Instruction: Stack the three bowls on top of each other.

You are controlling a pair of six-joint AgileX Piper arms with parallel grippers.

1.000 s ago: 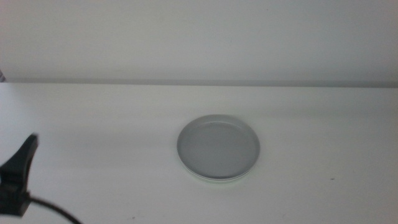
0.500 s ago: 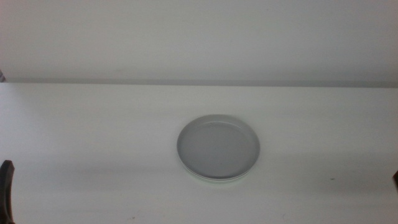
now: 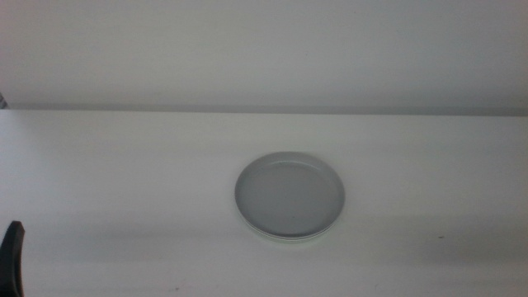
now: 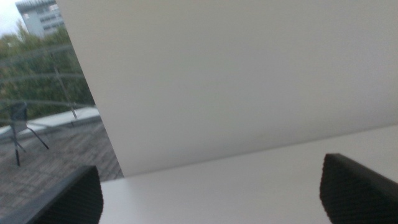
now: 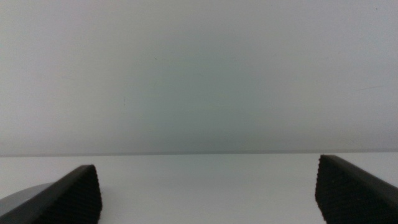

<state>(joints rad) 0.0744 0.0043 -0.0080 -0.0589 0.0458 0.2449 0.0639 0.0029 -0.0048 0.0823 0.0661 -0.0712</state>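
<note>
The grey bowl point(image 3: 289, 195) lies on top of a stack at the table's middle. A thin pale mint green rim point(image 3: 285, 239) shows under its near edge. The white bowl cannot be told apart in the stack. My left gripper point(image 3: 11, 246) shows only as a dark tip at the picture's bottom left edge, far from the stack. In the left wrist view its jaws stand wide apart and empty point(image 4: 214, 205). My right gripper point(image 5: 211, 199) is out of the middle view, open and empty. The grey bowl's edge point(image 5: 22, 200) shows beside one jaw.
The white table point(image 3: 124, 165) meets a plain white wall point(image 3: 264, 49) at the back. A window with trees and a railing point(image 4: 37, 93) shows in the left wrist view.
My left gripper has drawn back from the left side down to the bottom left corner of the middle view. The stack has not moved.
</note>
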